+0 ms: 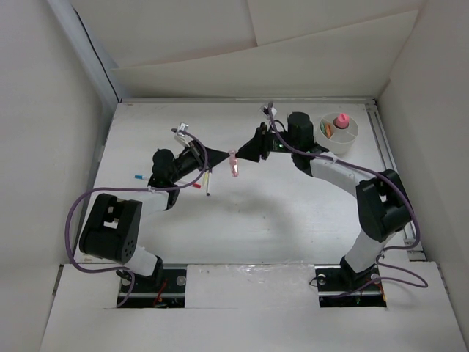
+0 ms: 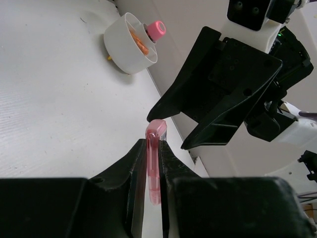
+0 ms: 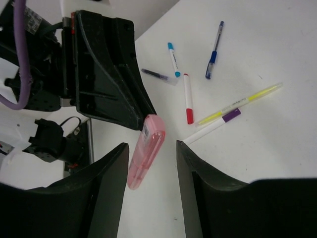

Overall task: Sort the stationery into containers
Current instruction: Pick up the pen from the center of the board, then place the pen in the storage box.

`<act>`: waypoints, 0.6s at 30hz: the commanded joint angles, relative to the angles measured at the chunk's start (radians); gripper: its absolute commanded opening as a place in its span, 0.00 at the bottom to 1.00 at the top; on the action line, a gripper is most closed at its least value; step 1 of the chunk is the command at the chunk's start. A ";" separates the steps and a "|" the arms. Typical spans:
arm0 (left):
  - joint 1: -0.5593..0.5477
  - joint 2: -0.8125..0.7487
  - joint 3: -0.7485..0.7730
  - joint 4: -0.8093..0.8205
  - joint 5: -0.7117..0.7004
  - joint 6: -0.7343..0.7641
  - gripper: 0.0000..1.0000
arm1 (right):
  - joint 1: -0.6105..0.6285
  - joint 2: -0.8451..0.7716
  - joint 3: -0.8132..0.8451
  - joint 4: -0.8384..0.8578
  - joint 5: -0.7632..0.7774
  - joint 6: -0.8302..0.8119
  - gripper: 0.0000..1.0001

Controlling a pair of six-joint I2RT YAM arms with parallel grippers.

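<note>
A pink translucent flat case [image 1: 234, 163] hangs above the table, pinched between the fingers of my left gripper [image 1: 226, 158], which is shut on it [image 2: 154, 163]. My right gripper [image 3: 151, 146] faces it from the other side. Its jaws stand on either side of the case's free end [image 3: 146, 148] with a gap on both sides, so it is open. The round white divided cup [image 1: 352, 137] stands at the back right. It holds a pink-capped tube [image 1: 340, 119] and an orange piece [image 1: 327, 129]. Several pens lie under the left arm, among them a red-tipped one [image 3: 188, 99] and a yellow one [image 3: 237, 103].
More pens lie on the table: a blue one [image 3: 214, 49], a cyan-capped one [image 3: 173, 58] and a purple-banded white one [image 3: 213, 126]. White walls close the table at the back and both sides. The two arms meet nose to nose over the table's middle back.
</note>
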 commanded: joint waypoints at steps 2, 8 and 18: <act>-0.005 -0.028 0.000 0.071 0.027 0.018 0.00 | -0.007 0.002 0.029 0.144 -0.054 0.050 0.47; -0.014 -0.028 0.000 0.071 0.037 0.018 0.00 | -0.007 0.020 0.029 0.178 -0.064 0.085 0.41; -0.023 -0.047 0.000 0.071 0.037 0.027 0.00 | 0.002 0.039 0.029 0.178 -0.055 0.094 0.42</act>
